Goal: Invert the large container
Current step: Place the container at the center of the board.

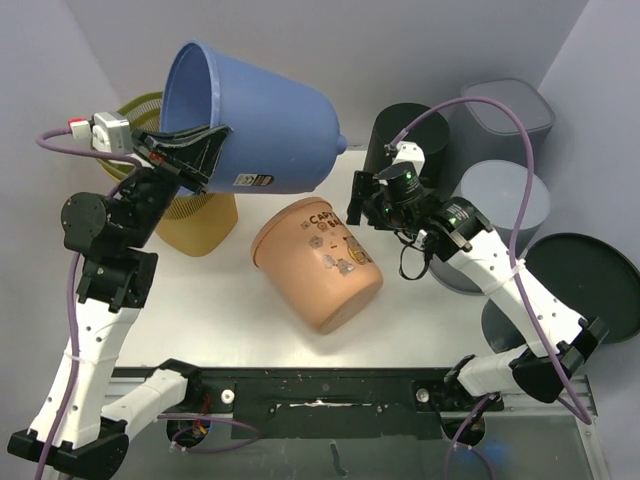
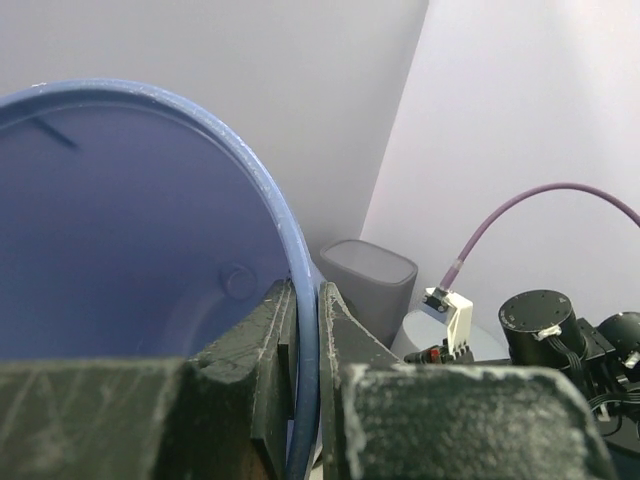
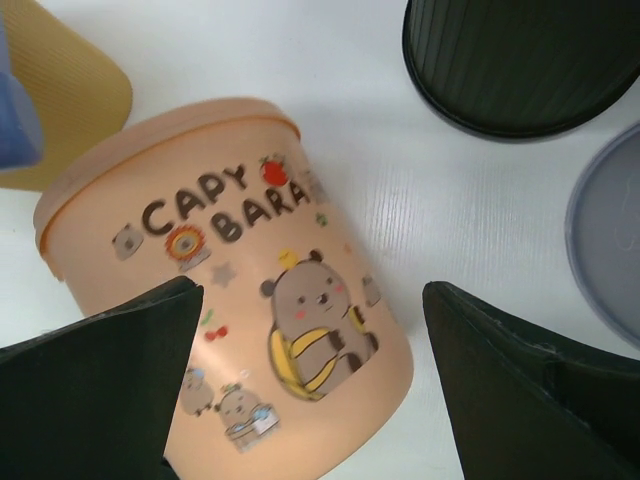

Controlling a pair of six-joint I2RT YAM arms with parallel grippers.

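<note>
Left arm reared up, elbow bent. Left gripper pinches the rim of the large blue container, one finger inside and one outside. The container is held off the table at rear left, tipped on its side above a yellow basket. Right arm reaches diagonally toward centre, wrist pointing down. Right gripper is spread wide above a peach bucket lying on its side.

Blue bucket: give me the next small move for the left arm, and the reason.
Probably roll the wrist of the left gripper so the mouth of the blue bucket tips downward. The gripper is shut on the rim, and the bucket is lifted on its side by the yellow basket, not yet inverted. The peach tub lies close, so turn in place.
</note>
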